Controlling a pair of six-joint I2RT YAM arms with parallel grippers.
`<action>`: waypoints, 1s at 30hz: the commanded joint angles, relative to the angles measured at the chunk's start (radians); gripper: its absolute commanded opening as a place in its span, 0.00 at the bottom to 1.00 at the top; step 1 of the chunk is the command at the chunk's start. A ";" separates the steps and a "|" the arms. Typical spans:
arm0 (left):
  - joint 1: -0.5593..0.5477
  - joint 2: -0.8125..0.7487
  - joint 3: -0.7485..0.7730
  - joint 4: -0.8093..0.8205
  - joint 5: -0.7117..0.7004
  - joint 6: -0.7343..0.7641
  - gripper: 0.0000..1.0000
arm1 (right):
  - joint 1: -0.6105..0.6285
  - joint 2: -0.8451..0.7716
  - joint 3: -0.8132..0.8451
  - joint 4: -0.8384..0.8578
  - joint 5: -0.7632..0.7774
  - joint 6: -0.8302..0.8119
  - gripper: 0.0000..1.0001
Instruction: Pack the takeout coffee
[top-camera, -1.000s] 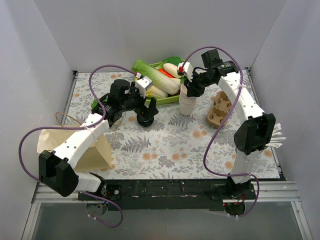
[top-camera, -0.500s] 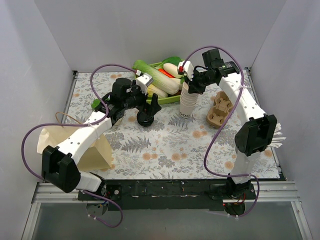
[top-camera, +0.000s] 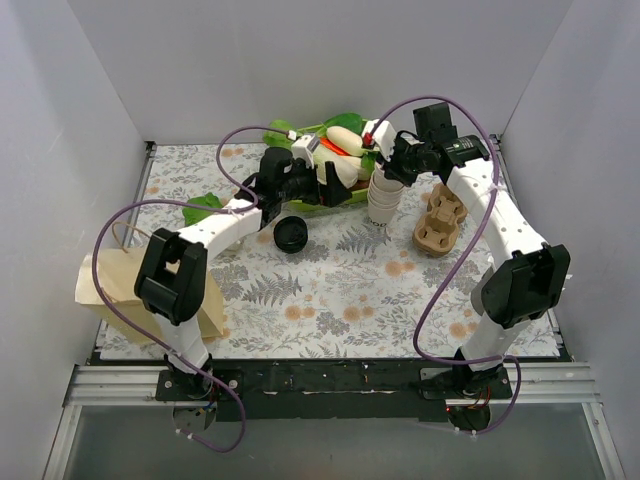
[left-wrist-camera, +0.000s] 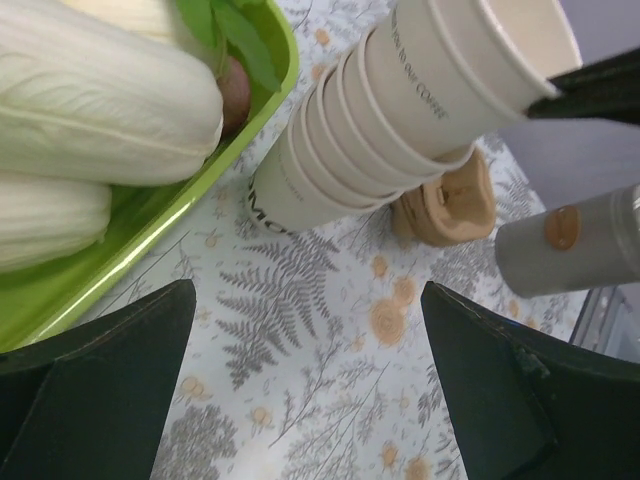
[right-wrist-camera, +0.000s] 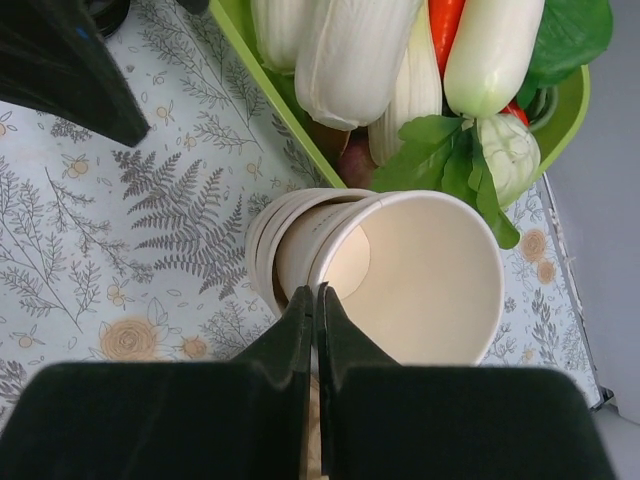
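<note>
Pinched rim of top cup (right-wrist-camera: 420, 270) on cup stack (left-wrist-camera: 320, 170) with right gripper (right-wrist-camera: 313, 295), jaws pressed together. Held left gripper (left-wrist-camera: 308, 290) spread wide near stack, beside green tray (left-wrist-camera: 170, 245).

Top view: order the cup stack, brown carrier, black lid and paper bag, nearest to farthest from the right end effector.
1. Cup stack, pinched by the right end effector.
2. Brown carrier, just to the right.
3. Black lid, centre-left.
4. Paper bag, far left.
</note>
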 joint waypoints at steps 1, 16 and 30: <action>-0.001 0.060 0.094 0.190 0.073 -0.186 0.98 | 0.005 -0.053 -0.026 0.084 0.024 0.035 0.01; -0.002 0.238 0.198 0.387 0.169 -0.409 0.98 | 0.004 -0.022 0.011 0.044 0.033 0.060 0.01; -0.022 0.275 0.232 0.375 0.126 -0.439 0.98 | 0.016 -0.008 0.026 0.019 0.002 0.069 0.01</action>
